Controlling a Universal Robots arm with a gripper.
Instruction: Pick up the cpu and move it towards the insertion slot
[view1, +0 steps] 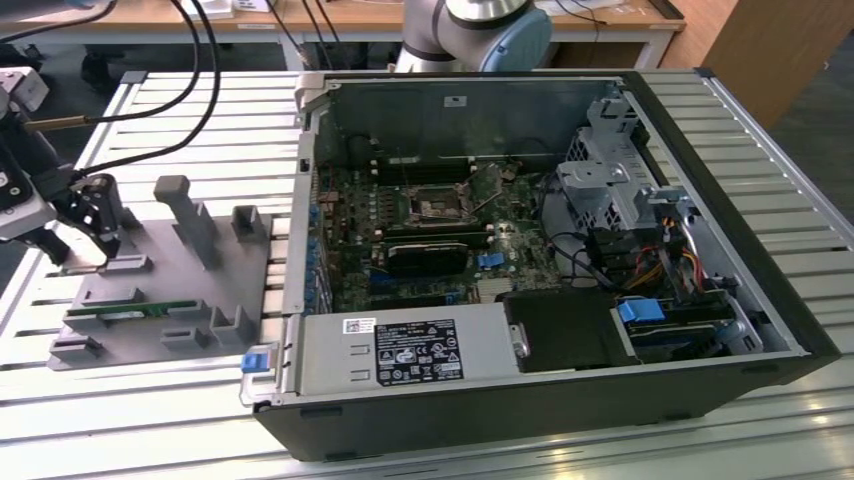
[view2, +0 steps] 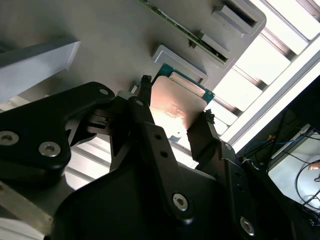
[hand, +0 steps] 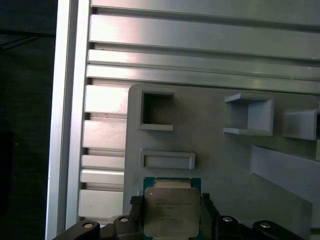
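The cpu (hand: 170, 210) is a flat square chip with a silvery top and a green rim. It sits between my gripper's (hand: 170, 201) two black fingers (view2: 145, 107), which press on its opposite edges just above the grey parts tray (hand: 210, 135). In the exterior view my gripper (view1: 83, 250) hangs over the tray's (view1: 174, 290) left end, far to the left of the open computer case (view1: 534, 250). The insertion slot (view1: 438, 205) is a dark square socket with a metal frame, on the motherboard inside the case.
A green memory stick (view1: 120, 310) lies in the tray near its front edge, also in the second wrist view (view2: 175, 25). Upright grey holders (view1: 187, 215) stand on the tray. Black cables (view1: 200, 60) hang above the slatted table (view1: 160, 410). The case walls rise around the motherboard.
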